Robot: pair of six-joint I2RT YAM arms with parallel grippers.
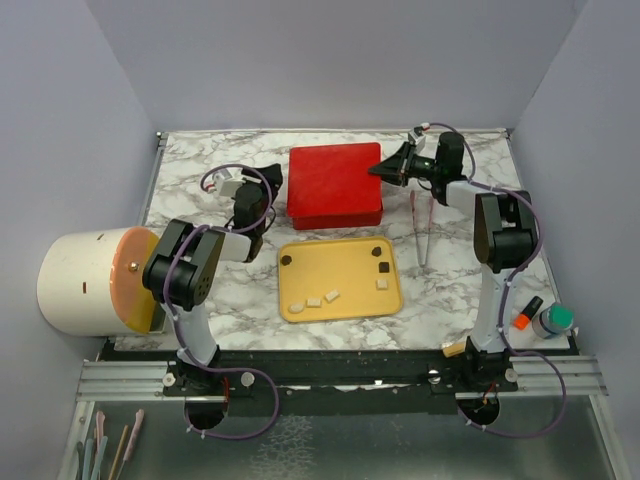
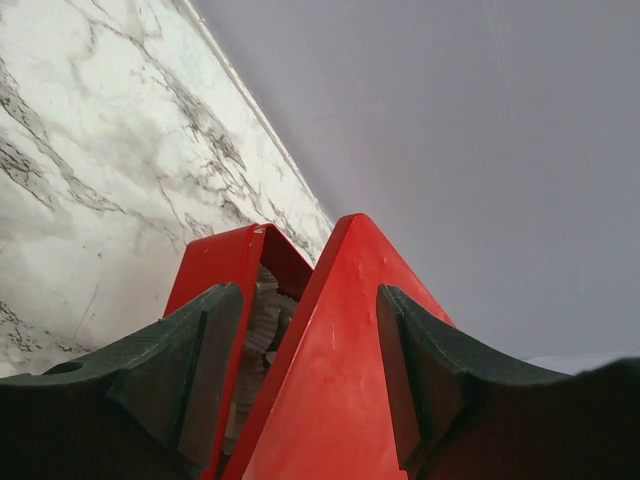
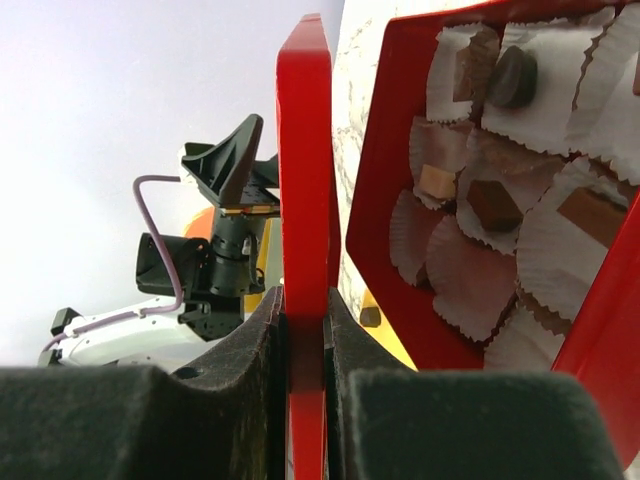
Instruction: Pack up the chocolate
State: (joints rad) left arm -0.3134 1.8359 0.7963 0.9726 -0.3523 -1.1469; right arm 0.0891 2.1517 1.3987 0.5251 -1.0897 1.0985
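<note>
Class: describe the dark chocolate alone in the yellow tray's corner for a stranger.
Find the yellow plastic tray in front of the red box. In its far left corner sits one dark round chocolate, alone; the other dark pieces share the far right corner.

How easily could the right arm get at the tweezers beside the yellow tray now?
Probably not right away. The right gripper is shut on the edge of the red lid. The tweezers lie uncovered on the table, close to that arm, so the way seems free once it lets go.
</note>
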